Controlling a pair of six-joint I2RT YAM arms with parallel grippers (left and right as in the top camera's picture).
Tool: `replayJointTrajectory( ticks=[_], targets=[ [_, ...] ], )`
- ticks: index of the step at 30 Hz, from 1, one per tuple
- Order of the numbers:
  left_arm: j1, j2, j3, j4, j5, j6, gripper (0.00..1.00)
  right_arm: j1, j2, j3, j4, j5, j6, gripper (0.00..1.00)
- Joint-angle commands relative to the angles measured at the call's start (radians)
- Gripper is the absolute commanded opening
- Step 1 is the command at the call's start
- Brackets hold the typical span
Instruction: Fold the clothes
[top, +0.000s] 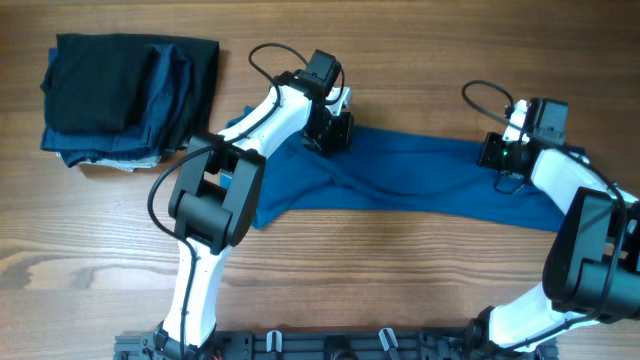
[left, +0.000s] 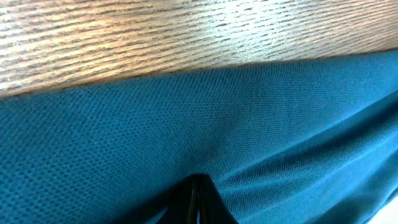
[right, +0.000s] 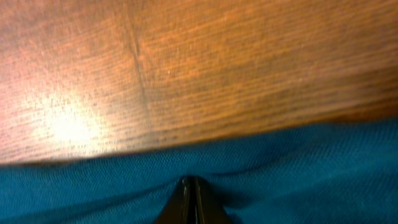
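The clothes, a bright blue shirt, lie stretched in a long band across the middle of the wooden table. My left gripper is shut on the shirt's far edge near its left end. In the left wrist view the gripper has its jaws together, pinching the blue fabric. My right gripper is shut on the far edge near the shirt's right end. In the right wrist view that gripper nips the cloth just inside its edge, with puckers running toward it. My left arm hides the shirt's left end.
A pile of folded black and dark navy garments lies at the back left corner. Bare wood shows beyond the shirt's far edge and along the front of the table.
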Motion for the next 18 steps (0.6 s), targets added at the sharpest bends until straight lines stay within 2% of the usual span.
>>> replayJointTrajectory(
  ticks=[1,10,13,16,17,18],
  targets=[
    [0.003,0.035,-0.008,-0.017,-0.120,0.010,0.04,-0.002,-0.007,-0.060,0.095,0.087,0.003,0.04],
    [0.003,0.029,-0.006,-0.016,-0.153,0.013,0.04,-0.002,-0.012,-0.076,0.219,0.064,0.005,0.07],
    [0.006,-0.018,0.008,-0.011,-0.153,0.013,0.04,-0.002,-0.055,-0.018,0.164,0.037,0.002,0.18],
    [0.009,-0.091,0.039,-0.011,-0.153,0.012,0.04,-0.014,-0.139,0.059,0.026,0.050,-0.006,0.24],
    [0.009,-0.121,0.050,-0.011,-0.153,0.012,0.06,-0.028,-0.174,0.093,-0.051,0.067,-0.007,0.28],
    [0.009,-0.151,0.058,-0.011,-0.153,0.012,0.09,-0.048,-0.203,0.124,-0.117,0.089,-0.006,0.37]
  ],
)
